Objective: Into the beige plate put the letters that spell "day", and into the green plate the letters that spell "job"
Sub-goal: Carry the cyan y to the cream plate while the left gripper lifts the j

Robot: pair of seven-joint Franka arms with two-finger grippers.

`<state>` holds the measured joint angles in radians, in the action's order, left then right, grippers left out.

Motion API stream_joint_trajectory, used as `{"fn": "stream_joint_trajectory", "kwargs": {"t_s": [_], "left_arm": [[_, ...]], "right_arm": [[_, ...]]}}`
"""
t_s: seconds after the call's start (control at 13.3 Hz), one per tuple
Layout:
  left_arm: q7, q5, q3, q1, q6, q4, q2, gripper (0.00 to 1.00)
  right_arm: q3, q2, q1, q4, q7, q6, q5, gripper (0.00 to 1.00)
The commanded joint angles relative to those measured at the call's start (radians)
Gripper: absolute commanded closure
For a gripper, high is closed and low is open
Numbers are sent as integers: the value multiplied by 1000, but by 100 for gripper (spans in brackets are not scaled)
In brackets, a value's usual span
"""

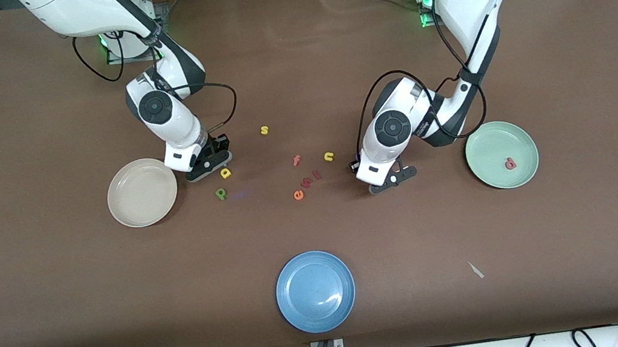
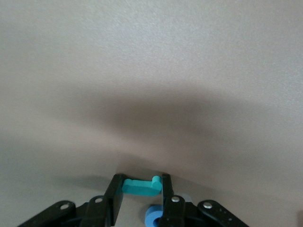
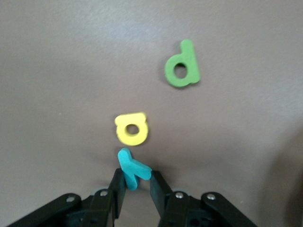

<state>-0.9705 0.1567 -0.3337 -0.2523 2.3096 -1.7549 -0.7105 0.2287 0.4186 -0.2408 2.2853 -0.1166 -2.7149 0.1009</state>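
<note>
Right gripper point(image 3: 138, 185) is clamped on the teal y point(image 3: 132, 168), down at the table beside the beige plate point(image 1: 126, 208). Left gripper point(image 2: 142, 191) pinches the teal j point(image 2: 139, 186); the blue o point(image 2: 154, 216) lies just under it. Progress as I read it: only the salmon b point(image 1: 510, 164) sits in the green plate point(image 1: 485, 139); beige plate empty. Yellow a point(image 3: 132, 128) and green d point(image 3: 182, 65) lie loose on the table. Letters are flat matte foam cutouts; plates smooth, round, shallow.
</note>
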Motion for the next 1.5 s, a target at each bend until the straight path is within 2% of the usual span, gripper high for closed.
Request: {"fn": "stream_joint_trajectory", "kwargs": {"t_s": [0.0,0.15,0.3,0.52,0.82,0.97,1.12,1.27,1.42], "left_arm": [[1,-14,12,-10,2,-18,-4,70],[1,-14,12,-10,1,-18,-4,74],[9,-14,12,-2,-4,-11,2,74],[53,-19,7,43,-122,3,74,75],[290,-78,-2,180,-280,5,192,75],[451,-72,1,261,-372,5,216,74],[603,-66,1,347,-409,3,230,72],[744,-62,7,422,-412,-5,226,72],[834,15,7,493,-414,-17,206,72]], "right_arm": [[-17,-73,9,-7,-1,102,22,100],[-15,-142,59,-9,61,197,17,100],[-15,-196,128,-9,144,265,14,100],[-15,-205,247,-9,312,281,13,100],[-17,-189,296,-10,377,274,8,100],[-17,-184,299,-9,376,268,6,88],[-17,-181,299,-10,359,267,3,66],[-14,-167,296,-32,347,267,-6,55],[-12,-166,296,-37,342,268,-7,49]]}}
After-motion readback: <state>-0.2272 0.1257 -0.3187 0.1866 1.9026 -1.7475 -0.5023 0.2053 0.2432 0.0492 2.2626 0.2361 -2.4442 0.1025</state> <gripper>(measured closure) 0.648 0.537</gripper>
